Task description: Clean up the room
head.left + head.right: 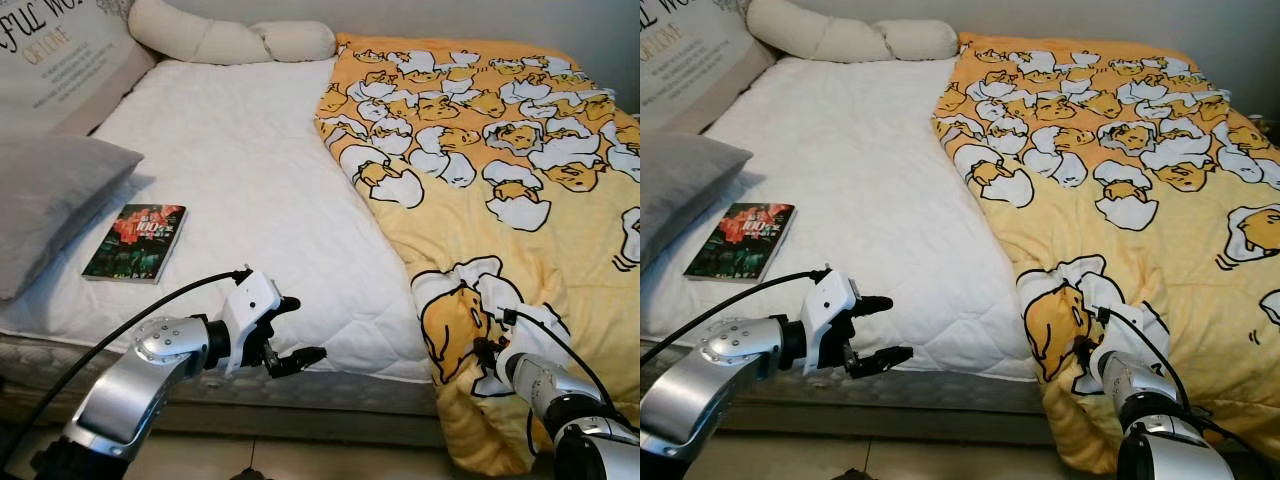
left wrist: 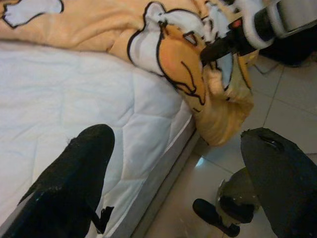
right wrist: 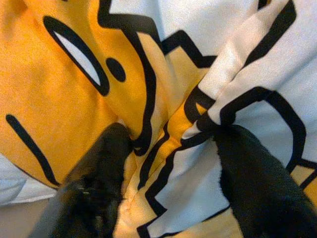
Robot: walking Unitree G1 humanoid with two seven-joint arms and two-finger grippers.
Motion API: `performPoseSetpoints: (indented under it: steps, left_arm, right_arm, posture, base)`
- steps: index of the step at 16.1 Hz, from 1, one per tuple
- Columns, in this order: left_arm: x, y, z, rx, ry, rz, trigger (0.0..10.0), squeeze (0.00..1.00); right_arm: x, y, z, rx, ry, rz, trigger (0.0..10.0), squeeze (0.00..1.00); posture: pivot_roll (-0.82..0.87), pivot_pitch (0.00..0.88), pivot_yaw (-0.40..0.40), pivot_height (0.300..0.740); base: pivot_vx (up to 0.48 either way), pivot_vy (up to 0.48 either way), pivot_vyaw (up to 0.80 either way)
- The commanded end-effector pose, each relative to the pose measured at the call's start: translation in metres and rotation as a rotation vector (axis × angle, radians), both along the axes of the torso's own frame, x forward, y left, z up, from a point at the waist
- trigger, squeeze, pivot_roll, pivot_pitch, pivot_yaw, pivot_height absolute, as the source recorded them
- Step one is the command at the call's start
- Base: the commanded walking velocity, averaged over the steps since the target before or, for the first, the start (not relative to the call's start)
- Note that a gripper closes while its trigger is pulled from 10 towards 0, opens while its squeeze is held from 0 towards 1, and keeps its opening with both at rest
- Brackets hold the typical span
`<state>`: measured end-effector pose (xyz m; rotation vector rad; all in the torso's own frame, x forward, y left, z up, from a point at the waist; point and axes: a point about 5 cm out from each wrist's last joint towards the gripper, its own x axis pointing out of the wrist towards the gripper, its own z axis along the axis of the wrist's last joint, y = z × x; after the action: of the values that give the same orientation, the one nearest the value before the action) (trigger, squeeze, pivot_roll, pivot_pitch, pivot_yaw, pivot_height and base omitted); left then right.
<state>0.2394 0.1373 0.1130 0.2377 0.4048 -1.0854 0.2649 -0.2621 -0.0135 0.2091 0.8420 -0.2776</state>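
A yellow blanket [image 1: 480,180] printed with white egg figures covers the right half of the bed, and its front corner hangs over the bed's edge. My right gripper [image 1: 490,350] is open at that hanging corner; the right wrist view shows cloth bunched between the two black fingers [image 3: 94,183]. A book [image 1: 135,242] with a dark, red-flowered cover lies flat on the white mattress pad [image 1: 250,180] at the left. My left gripper [image 1: 305,328] hovers open at the bed's front edge, to the right of the book, holding nothing.
A grey pillow [image 1: 50,200] lies at the bed's left, next to the book. A lettered cushion [image 1: 50,60] and a long cream bolster [image 1: 230,40] sit at the head. Pale tiled floor [image 2: 277,114] runs below the bed's front edge.
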Motion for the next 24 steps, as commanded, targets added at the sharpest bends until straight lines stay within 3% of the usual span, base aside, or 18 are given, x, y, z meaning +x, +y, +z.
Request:
performPoseSetpoints:
  steps: [1,17,19,21,22,23,24]
  left_arm:
    - [-0.004,0.001,0.000,0.013,0.012,-0.010,10.0,0.90]
    - [-0.009,0.000,0.001,-0.006,0.046,-0.027,10.0,0.90]
    - [-0.010,0.001,0.002,-0.011,0.061,-0.048,10.0,0.90]
    - [-0.010,0.002,0.002,-0.011,0.063,-0.049,10.0,0.91]
    - [-0.010,0.003,0.002,-0.012,0.065,-0.048,10.0,0.90]
    - [-0.011,0.003,0.001,-0.014,0.068,-0.049,10.0,0.90]
    - [-0.011,0.003,0.001,-0.016,0.070,-0.050,10.0,0.90]
  right_arm:
    - [0.004,-0.003,0.004,-0.028,-0.013,-0.004,0.0,0.00]
    - [-0.011,-0.019,-0.002,-0.062,0.008,-0.033,0.0,0.00]
    - [0.004,-0.008,0.009,0.047,-0.132,0.136,0.0,0.00]
    - [0.010,0.004,0.015,0.156,-0.208,0.274,0.0,0.00]
    - [0.011,0.027,0.023,0.321,-0.293,0.525,0.0,0.00]
    - [0.000,0.049,0.026,0.458,-0.297,0.759,0.0,0.00]
    - [-0.009,0.060,0.026,0.513,-0.276,0.861,0.0,0.00]
  posture:
    - [0.05,0.000,0.042,0.740]
    - [0.05,0.000,0.046,0.740]
    - [0.04,0.000,0.034,0.740]
    - [0.03,0.000,0.031,0.740]
    - [0.03,0.000,0.029,0.740]
    - [0.03,0.000,0.028,0.740]
    - [0.03,0.000,0.028,0.740]
  base:
    - [0.000,0.000,0.00]
    - [0.000,0.000,0.00]
    - [0.000,0.000,0.00]
    - [0.000,0.000,0.00]
    - [0.000,0.000,0.00]
    - [0.000,0.000,0.00]
    - [0.000,0.000,0.00]
